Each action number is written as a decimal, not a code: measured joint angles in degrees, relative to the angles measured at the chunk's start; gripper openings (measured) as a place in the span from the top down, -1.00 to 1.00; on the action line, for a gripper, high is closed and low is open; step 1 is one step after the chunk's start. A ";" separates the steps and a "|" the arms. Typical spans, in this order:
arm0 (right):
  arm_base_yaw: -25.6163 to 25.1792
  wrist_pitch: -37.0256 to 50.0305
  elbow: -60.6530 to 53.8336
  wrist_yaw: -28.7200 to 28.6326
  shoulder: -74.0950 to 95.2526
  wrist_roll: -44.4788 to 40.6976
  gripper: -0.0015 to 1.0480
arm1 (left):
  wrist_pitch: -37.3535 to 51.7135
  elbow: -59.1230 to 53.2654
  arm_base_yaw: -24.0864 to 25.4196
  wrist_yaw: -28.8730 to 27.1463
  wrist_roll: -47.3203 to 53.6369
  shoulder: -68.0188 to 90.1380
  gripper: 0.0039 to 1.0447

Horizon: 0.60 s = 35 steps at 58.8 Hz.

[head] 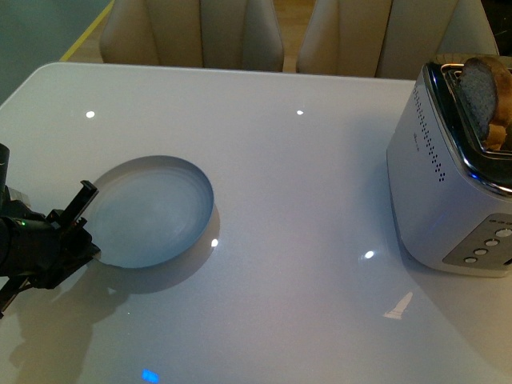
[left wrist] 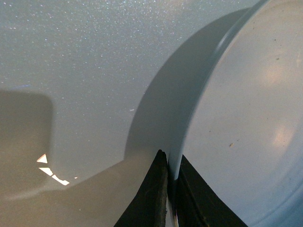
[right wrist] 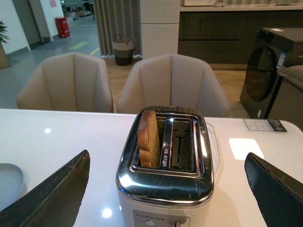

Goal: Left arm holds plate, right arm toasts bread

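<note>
The pale blue-grey plate (head: 152, 210) lies on the white table at the left, tilted slightly up on its near side. My left gripper (head: 80, 228) is shut on the plate's rim (left wrist: 176, 156), one black finger (left wrist: 151, 189) outside the rim and the other inside. The bread (right wrist: 148, 139) stands upright in one slot of the toaster (right wrist: 165, 165), its top sticking out; the front view shows the bread (head: 480, 88) at the far right. My right gripper (right wrist: 165, 189) hangs open in front of the toaster, fingers wide on either side, holding nothing.
The toaster (head: 456, 192) stands at the table's right edge with its buttons facing me. Its second slot (right wrist: 181, 150) is empty. Beige chairs (right wrist: 173, 85) line the table's far side. A white card (right wrist: 248, 147) lies beside the toaster.
</note>
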 joint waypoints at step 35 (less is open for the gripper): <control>0.00 0.00 0.00 -0.02 0.00 0.00 -0.83 | -5.16 -5.22 2.38 0.42 3.26 -17.94 -0.89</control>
